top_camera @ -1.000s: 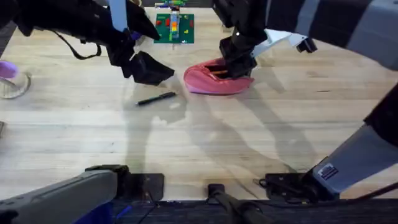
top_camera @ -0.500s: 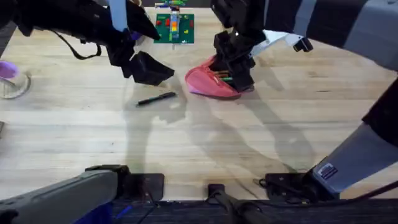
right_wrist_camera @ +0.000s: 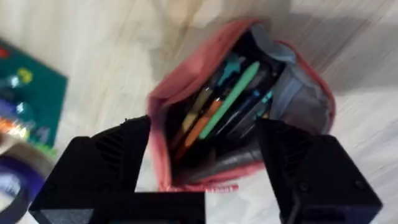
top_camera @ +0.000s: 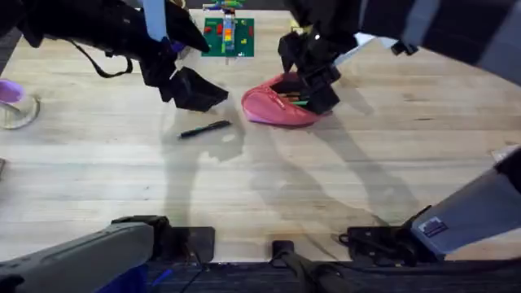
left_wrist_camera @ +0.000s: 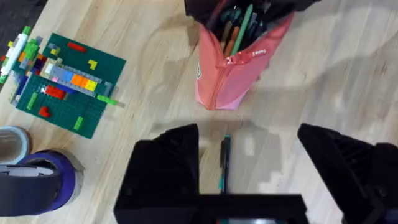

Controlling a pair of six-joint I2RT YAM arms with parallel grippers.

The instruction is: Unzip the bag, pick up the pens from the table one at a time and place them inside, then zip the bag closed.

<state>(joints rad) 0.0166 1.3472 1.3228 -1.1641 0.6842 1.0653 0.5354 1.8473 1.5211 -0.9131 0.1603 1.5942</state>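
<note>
The pink bag (top_camera: 273, 107) lies on the table (top_camera: 269, 187) behind the middle, its zipper open. Inside, the right wrist view shows the bag (right_wrist_camera: 163, 99) holding several pens, among them an orange pen (right_wrist_camera: 200, 124) and a green one (right_wrist_camera: 235, 96). My right gripper (top_camera: 313, 84) hovers open just above the bag's mouth, holding nothing (right_wrist_camera: 204, 129). A black pen (top_camera: 205, 129) lies on the table left of the bag. My left gripper (top_camera: 195, 94) hangs open above and just behind it. In the left wrist view the black pen (left_wrist_camera: 224, 163) lies between the spread fingers (left_wrist_camera: 174, 155).
A green baseplate (top_camera: 229, 37) with coloured bricks sits at the back, between the arms. A clear cup with a purple object (top_camera: 12, 102) stands at the far left edge. A purple roll (left_wrist_camera: 37, 180) sits near the baseplate.
My right gripper has lifted a little out of the bag's mouth and turned, with its arm swinging back. The left arm and the black pen have not moved.
</note>
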